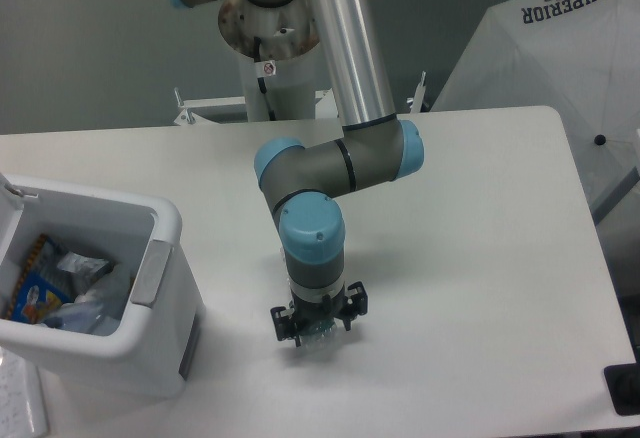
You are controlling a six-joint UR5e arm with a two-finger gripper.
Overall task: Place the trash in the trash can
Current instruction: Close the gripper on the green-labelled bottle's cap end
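Note:
My gripper (319, 330) points straight down at the table, in front of the middle. A small clear bottle with a hint of green (319, 341) shows between and just below its fingers, lying on the table. The wrist hides most of it, but the fingers are open, not closed on it. The white trash can (150, 220) stands at the left front, well left of the gripper. Inside it lies a clear bluish bottle (85, 308).
A blue-and-yellow printed packet (35, 293) lies inside the trash can at its left. The can's grey panel (151, 272) faces the gripper. A white umbrella (560, 48) stands beyond the table's far right corner. A dark object (625, 390) sits at the right edge.

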